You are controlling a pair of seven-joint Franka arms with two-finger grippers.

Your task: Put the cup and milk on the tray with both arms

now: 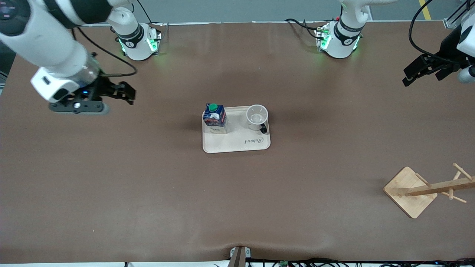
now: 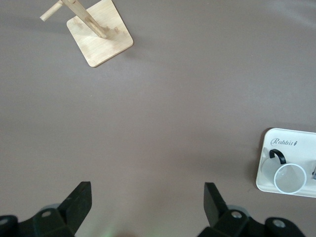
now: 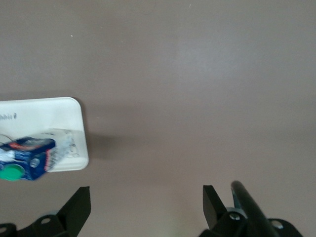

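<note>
The cream tray point(image 1: 230, 142) lies at the middle of the table. The dark blue milk carton point(image 1: 215, 118) with a green cap stands upright on the tray's end toward the right arm. The white cup point(image 1: 256, 118) with a black handle stands on the tray's end toward the left arm. My right gripper point(image 1: 124, 92) is open and empty, up over bare table toward the right arm's end. My left gripper point(image 1: 423, 72) is open and empty, up over the table's left arm end. The left wrist view shows the cup point(image 2: 289, 177) on the tray point(image 2: 276, 143); the right wrist view shows the milk point(image 3: 24, 159) on the tray point(image 3: 59, 116).
A wooden rack point(image 1: 419, 191) with a square base and pegs stands near the front camera at the left arm's end, also in the left wrist view point(image 2: 98, 32). Both arm bases point(image 1: 139, 40) point(image 1: 339, 39) stand farthest from the front camera. A brown cloth covers the table.
</note>
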